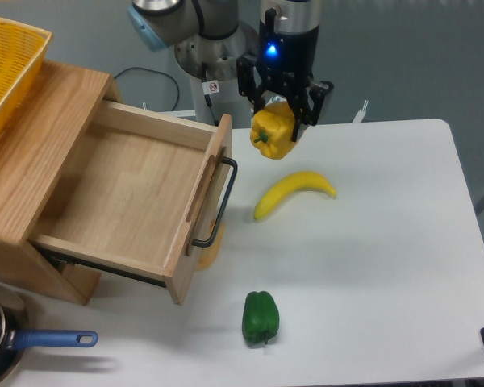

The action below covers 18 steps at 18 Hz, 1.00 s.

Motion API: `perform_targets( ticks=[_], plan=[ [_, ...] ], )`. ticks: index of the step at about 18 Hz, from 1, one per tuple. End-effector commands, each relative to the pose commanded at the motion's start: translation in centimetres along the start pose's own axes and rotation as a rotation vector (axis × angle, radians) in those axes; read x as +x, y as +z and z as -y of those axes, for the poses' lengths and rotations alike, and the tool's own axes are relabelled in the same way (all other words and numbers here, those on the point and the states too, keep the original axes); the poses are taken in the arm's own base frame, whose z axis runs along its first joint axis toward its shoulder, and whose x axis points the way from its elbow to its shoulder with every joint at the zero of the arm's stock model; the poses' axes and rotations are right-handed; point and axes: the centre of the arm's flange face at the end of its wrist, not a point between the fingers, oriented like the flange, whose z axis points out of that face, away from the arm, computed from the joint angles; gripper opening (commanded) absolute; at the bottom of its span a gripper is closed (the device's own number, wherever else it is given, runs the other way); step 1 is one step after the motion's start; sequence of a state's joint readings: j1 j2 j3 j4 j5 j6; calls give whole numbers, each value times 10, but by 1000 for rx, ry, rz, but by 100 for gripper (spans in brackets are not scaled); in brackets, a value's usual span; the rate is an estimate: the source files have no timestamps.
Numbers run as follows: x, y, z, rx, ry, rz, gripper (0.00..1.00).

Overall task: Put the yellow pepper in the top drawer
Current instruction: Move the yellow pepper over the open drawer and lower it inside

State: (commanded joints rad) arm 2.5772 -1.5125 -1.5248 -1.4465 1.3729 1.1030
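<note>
Yellow pepper (273, 135), likely light, glossy, slippery; gripper (280, 106) clamps its upper lobes, beside top drawer (129, 189).

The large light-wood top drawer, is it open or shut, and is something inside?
Open and empty: the large light-wood top drawer is pulled out from its cabinet, and its flat bare plywood bottom shows.

1. Glossy yellow is being shown by the yellow pepper (273, 135).
2. Light wood is being displayed by the top drawer (121, 189), with a black handle (218, 204).
3. Yellow is being presented by the banana (293, 191); green by the green pepper (260, 318).
4. A blue light is being emitted above the black gripper (280, 109).
</note>
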Motion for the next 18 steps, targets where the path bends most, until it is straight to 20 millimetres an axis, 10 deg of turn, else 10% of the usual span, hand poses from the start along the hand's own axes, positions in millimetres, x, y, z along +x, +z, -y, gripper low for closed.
perform_targets(
  ticks=[18],
  plan=[
    [93,3,69,-24,-47,-13,59]
  ],
)
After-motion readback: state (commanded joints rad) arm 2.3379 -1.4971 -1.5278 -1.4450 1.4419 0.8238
